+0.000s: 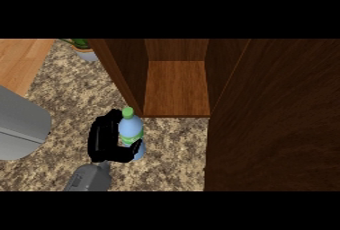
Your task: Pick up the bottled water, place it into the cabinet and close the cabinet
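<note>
While the cabinet [176, 90] stands open at upper centre, we see the left hand [103, 139], fingers curled round the bottled water [130, 128], lower left.

One bottled water [131, 130], blue, with one green cap and one green label band; one hand in view, the left hand [105, 139], curled round that bottle, on one grey forearm [90, 177] coming in over the counter's near edge; one speckled counter [73, 90]; one wooden cabinet [176, 90] at the counter's far side, with one open compartment; one wide dark panel [272, 117] along the counter's right edge, door or wall I cannot tell; one grey rounded object [20, 128] at the counter's left edge, kind unclear; one small pot [83, 48] with green leaves near the far left corner; one pale wooden surface [23, 58] beyond that corner.
</note>
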